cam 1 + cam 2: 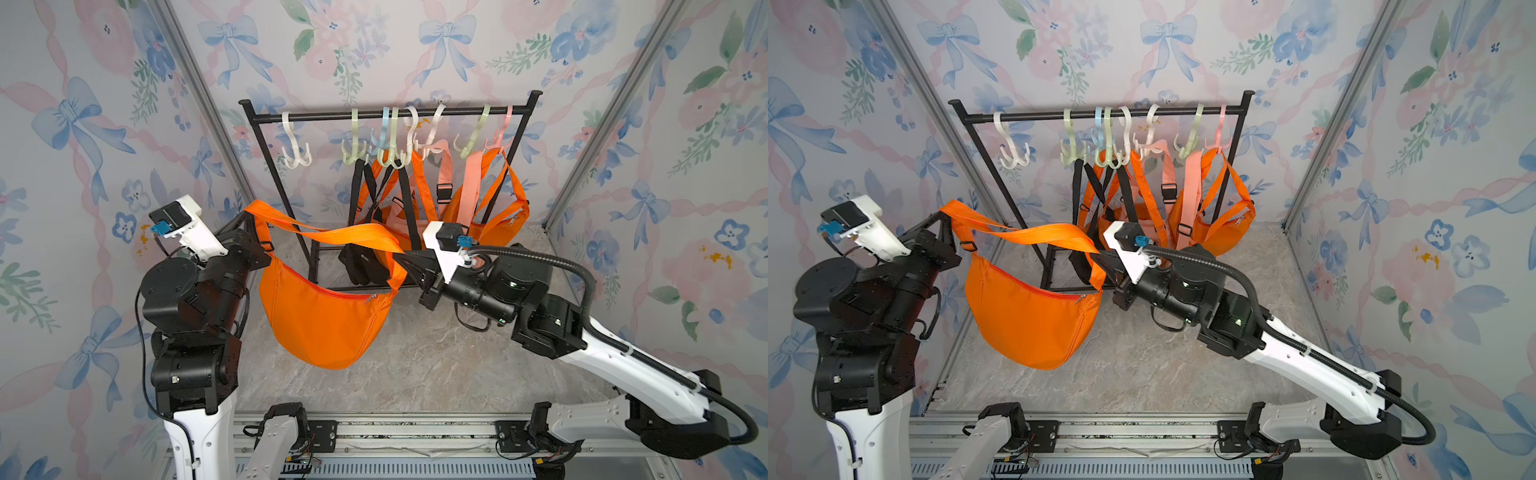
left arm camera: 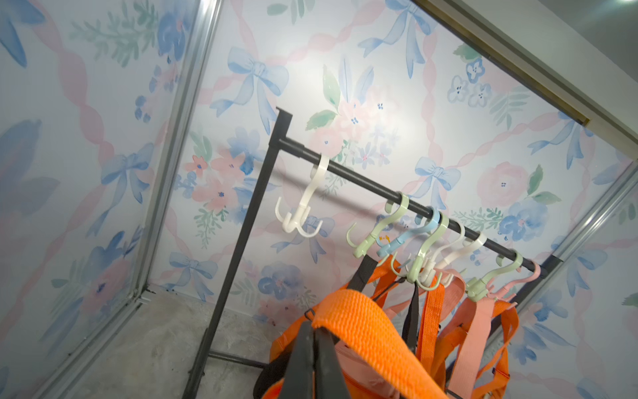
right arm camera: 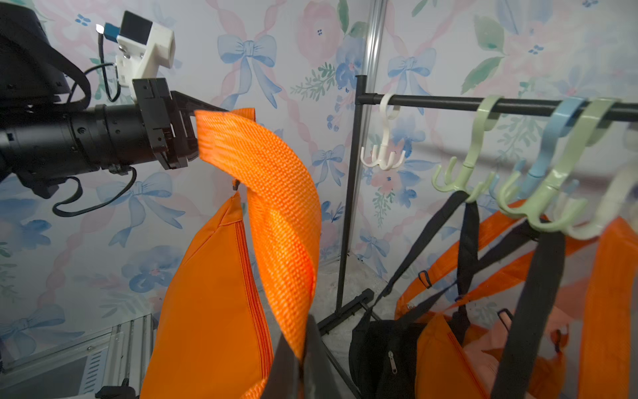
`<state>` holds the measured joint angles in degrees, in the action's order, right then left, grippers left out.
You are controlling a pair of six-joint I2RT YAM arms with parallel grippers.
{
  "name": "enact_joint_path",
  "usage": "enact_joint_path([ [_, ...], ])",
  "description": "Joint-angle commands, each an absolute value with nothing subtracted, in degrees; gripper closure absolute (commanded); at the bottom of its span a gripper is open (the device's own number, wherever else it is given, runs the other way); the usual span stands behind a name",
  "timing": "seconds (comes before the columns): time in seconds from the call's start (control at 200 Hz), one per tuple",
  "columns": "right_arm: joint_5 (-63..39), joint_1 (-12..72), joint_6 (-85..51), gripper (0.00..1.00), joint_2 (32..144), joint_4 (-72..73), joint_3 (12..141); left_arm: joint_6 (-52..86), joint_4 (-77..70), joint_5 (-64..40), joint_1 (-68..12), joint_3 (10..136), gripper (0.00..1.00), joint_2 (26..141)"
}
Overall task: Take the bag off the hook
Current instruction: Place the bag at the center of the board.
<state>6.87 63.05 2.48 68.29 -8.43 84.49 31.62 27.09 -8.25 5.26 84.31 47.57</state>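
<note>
Our left pincer (image 1: pixel 248 212) and right pincer (image 1: pixel 397 256) clamp the woven strap (image 1: pixel 332 235) of the orange crescent fabric bag (image 1: pixel 324 320), clear of the plastic hooks (image 1: pixel 296 156); task still under way.

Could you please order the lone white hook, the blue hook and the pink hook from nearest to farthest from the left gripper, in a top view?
1. White hook, at the end of the rail nearer the left gripper.
2. Blue hook, mid-rail.
3. Pink hook, at the opposite end.

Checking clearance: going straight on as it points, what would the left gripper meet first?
Beyond the orange strap it grips, the left gripper likely meets the lone white hook or the back wall behind it first; depth is unclear.
</note>
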Motion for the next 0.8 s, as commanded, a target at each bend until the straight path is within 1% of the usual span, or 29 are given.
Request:
enact_joint_path([
  [0.0, 20.34, 63.02, -0.56, 1.00, 60.46, -15.14, 80.45, 36.53, 25.26, -15.46, 3.71, 77.40, 1.00, 47.77],
  [0.055, 22.54, 63.03, 0.34, 1.00, 56.98, -17.63, 79.17, 38.13, 23.68, -16.61, 1.58, 74.01, 1.00, 48.15],
  [0.11, 27.44, 63.03, 0.55, 1.00, 54.07, -20.21, 78.98, 38.13, 22.58, -15.54, -2.65, 71.68, 1.00, 48.34],
  [0.155, 33.55, 63.02, 0.87, 1.00, 52.14, -22.10, 79.09, 37.59, 22.05, -11.93, -7.60, 70.22, 1.00, 48.47],
  [0.24, 47.69, 62.47, 1.05, 1.00, 48.75, -24.65, 79.69, 36.70, 19.59, -3.92, -19.89, 67.09, 1.00, 49.43],
  [0.265, 50.52, 62.26, 1.16, 1.00, 48.05, -25.18, 79.83, 36.48, 18.76, -1.85, -23.42, 66.24, 1.00, 50.24],
  [0.335, 59.53, 60.89, 1.77, 1.00, 46.05, -26.79, 80.62, 36.21, 16.35, 2.95, -31.98, 64.31, 1.00, 54.35],
  [0.405, 64.08, 59.50, 2.57, 1.00, 44.20, -27.57, 80.71, 35.49, 13.69, 5.62, -39.73, 63.70, 1.00, 59.75],
  [0.48, 68.38, 58.12, 4.19, 1.00, 42.13, -26.95, 80.52, 33.63, 12.45, 8.26, -46.57, 65.85, 1.00, 66.00],
  [0.52, 70.34, 57.57, 5.32, 1.00, 41.33, -26.09, 80.78, 32.58, 12.14, 7.57, -49.07, 67.66, 1.00, 69.32],
  [0.59, 73.76, 56.58, 11.07, 1.00, 40.46, -21.60, 80.42, 29.63, 11.96, 5.70, -52.45, 71.04, 1.00, 75.08],
  [0.675, 75.87, 53.06, 18.08, 1.00, 40.28, -14.64, 77.82, 27.26, 11.76, 3.11, -54.02, 74.22, 1.00, 81.88],
  [0.735, 74.39, 47.91, 16.64, 1.00, 40.89, -14.71, 75.38, 26.89, 10.39, 0.13, -54.13, 75.86, 1.00, 86.47],
  [0.795, 69.40, 40.46, 10.42, 1.00, 42.19, -19.18, 73.19, 27.03, 8.89, -2.29, -54.38, 77.55, 1.00, 91.07],
])
